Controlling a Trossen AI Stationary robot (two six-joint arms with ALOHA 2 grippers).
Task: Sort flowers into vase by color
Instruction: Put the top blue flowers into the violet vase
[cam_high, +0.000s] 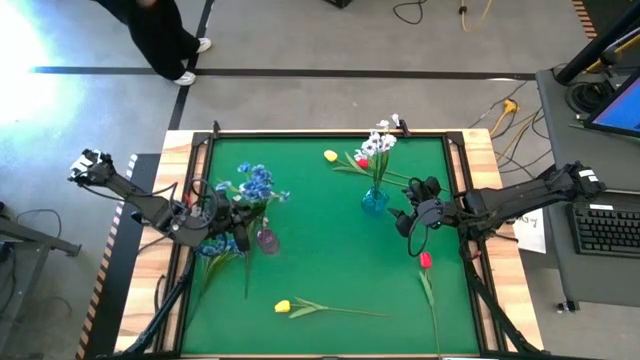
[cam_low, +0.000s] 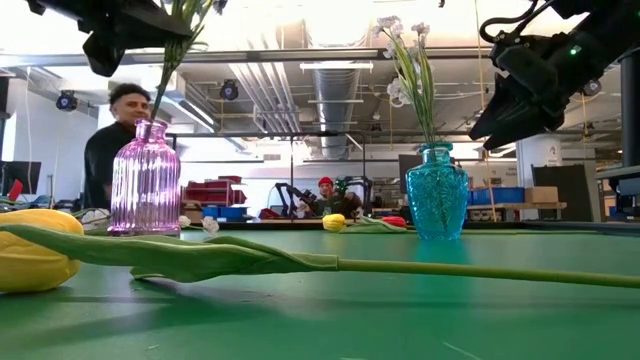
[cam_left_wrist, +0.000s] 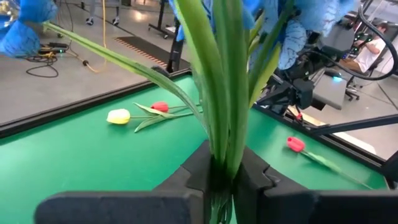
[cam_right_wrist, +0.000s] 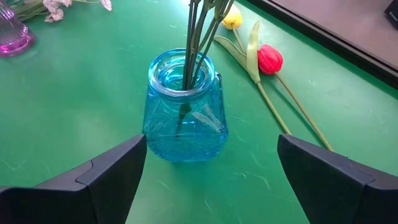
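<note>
A bunch of blue flowers (cam_high: 256, 184) stands over the purple vase (cam_low: 144, 180), with my left gripper (cam_left_wrist: 222, 169) shut on its green stems. In the low view the stems (cam_low: 166, 75) run down to the vase's mouth. White flowers (cam_low: 412, 70) stand with their stems in the blue vase (cam_right_wrist: 184, 106). My right gripper (cam_right_wrist: 211, 152) hovers open just on the right of that vase, touching nothing. A red tulip (cam_high: 425, 261) and a yellow tulip (cam_high: 283, 306) lie flat on the green mat. Another yellow (cam_high: 330, 155) and red one (cam_high: 362, 162) lie at the far edge. My left gripper pinches several green stems (cam_left_wrist: 219, 146) together between its two fingers, below the blue blossoms. The fingers come nearly level from the table's left and lie across the stems. The bunch stands almost upright. Its blossoms are above the fingers and its lower ends are at the purple vase's mouth (cam_low: 150, 124).
More blue flowers (cam_high: 214, 246) lie on the mat under my left arm. The mat has a raised black border (cam_high: 330, 133). A person (cam_low: 118, 140) stands beyond the far edge, and that person's legs (cam_high: 172, 40) show on the floor.
</note>
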